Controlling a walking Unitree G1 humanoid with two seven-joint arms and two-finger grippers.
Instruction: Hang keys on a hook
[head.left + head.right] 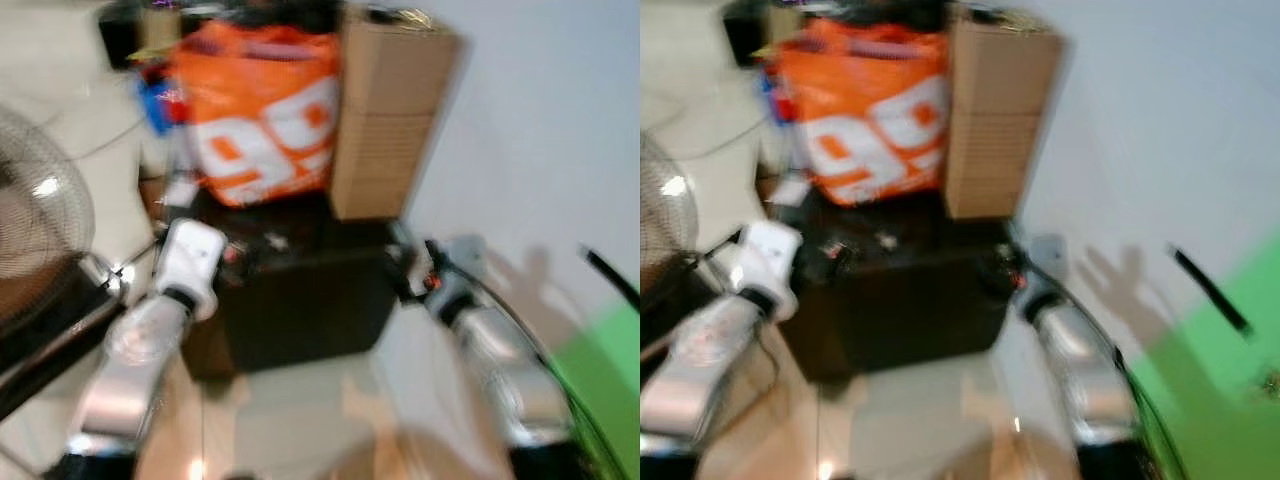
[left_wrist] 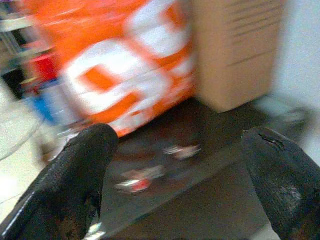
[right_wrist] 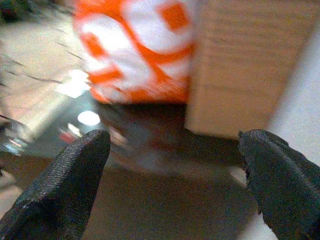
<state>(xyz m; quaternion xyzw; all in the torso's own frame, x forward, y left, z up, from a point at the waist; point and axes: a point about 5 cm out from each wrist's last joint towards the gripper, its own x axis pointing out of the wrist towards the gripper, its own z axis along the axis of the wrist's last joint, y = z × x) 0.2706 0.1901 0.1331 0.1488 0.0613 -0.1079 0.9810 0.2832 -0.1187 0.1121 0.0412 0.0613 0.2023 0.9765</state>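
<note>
Keys (image 2: 137, 180) blurred, red-and-pale, on dark cabinet top (image 2: 210, 200).

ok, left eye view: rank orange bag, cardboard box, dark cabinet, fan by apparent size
1. dark cabinet and orange bag: look alike in area, blur makes it unsure.
2. cardboard box.
3. fan: cut off at the frame edge and nearer the camera, so unsure.

I count 1 orange bag (image 1: 262, 110), 1 brown box (image 1: 385, 120), 1 dark cabinet (image 1: 300, 300), 1 fan (image 1: 35, 215), and my 2 silver arms. Small things are too blurry to count.
</note>
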